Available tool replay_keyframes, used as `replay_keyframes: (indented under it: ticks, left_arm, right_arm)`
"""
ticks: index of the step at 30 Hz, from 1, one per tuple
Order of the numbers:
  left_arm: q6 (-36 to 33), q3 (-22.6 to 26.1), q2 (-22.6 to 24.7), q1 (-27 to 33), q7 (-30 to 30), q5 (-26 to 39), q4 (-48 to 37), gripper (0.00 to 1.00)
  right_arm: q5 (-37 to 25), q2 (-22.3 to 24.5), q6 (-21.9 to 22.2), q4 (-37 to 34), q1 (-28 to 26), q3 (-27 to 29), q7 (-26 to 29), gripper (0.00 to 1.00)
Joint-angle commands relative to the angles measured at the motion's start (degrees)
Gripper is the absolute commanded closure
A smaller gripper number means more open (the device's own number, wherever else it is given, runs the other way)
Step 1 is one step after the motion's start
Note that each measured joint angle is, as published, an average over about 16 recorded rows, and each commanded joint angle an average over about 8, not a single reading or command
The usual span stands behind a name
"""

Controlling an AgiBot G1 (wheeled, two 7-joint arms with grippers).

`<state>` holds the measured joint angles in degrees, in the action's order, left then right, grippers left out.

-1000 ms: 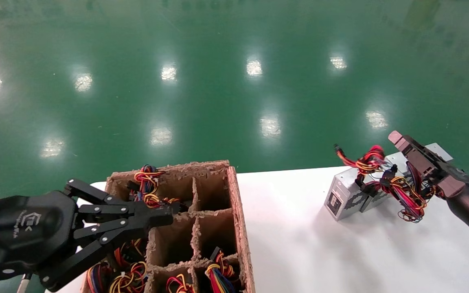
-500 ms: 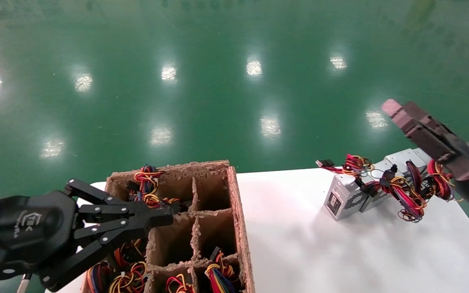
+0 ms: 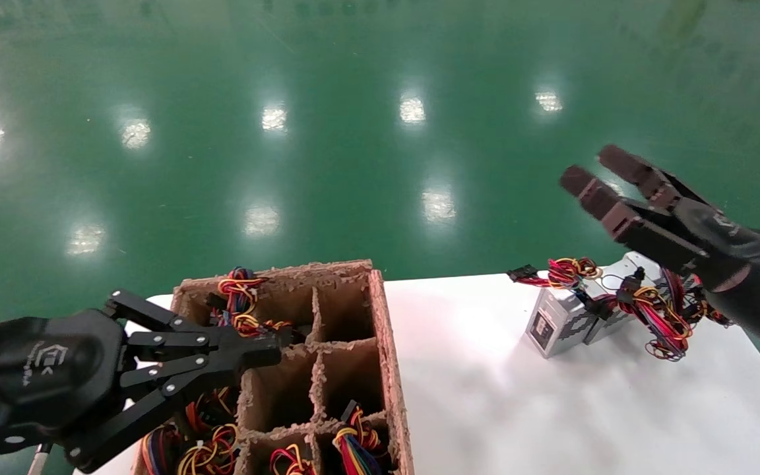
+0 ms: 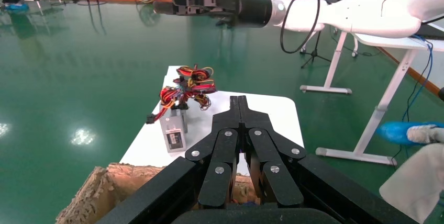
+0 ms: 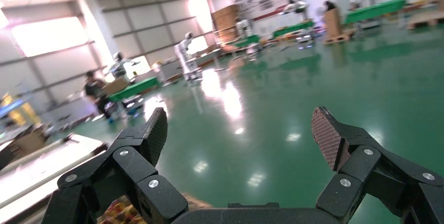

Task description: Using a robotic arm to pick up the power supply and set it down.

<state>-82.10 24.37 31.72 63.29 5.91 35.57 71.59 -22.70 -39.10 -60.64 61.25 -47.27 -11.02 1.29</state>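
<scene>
We hold our black two-finger right gripper (image 3: pixel 596 171) spread empty above the silver-grey perforated power supply (image 3: pixel 555 318) resting on the white table (image 3: pixel 485 396). Set-down looks done; next, swing toward the brown cardboard divider box (image 3: pixel 390 343), where the left gripper (image 3: pixel 268 349) sits pinched closed.

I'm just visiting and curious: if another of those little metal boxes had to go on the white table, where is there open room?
The widest bare stretch of the white table lies between the cardboard divider box and the power supplies, running toward the near edge. The far right corner is crowded with units and tangled wires; the right hand hangs open above them.
</scene>
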Motion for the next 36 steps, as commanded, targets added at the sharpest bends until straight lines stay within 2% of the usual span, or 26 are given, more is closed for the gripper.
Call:
replay_keyframes:
  ticks: [1, 36]
  left_arm:
    - [0.0, 0.0, 0.0, 0.0, 0.0, 0.0, 0.0, 0.0]
    - [0.0, 0.0, 0.0, 0.0, 0.0, 0.0, 0.0, 0.0]
  right_arm:
    - [-1.0, 0.2, -1.3, 0.6, -0.7, -0.3, 0.5, 0.0]
    - [-17.5, 3.7, -22.9, 11.3, -13.1, -4.6, 8.6, 0.0]
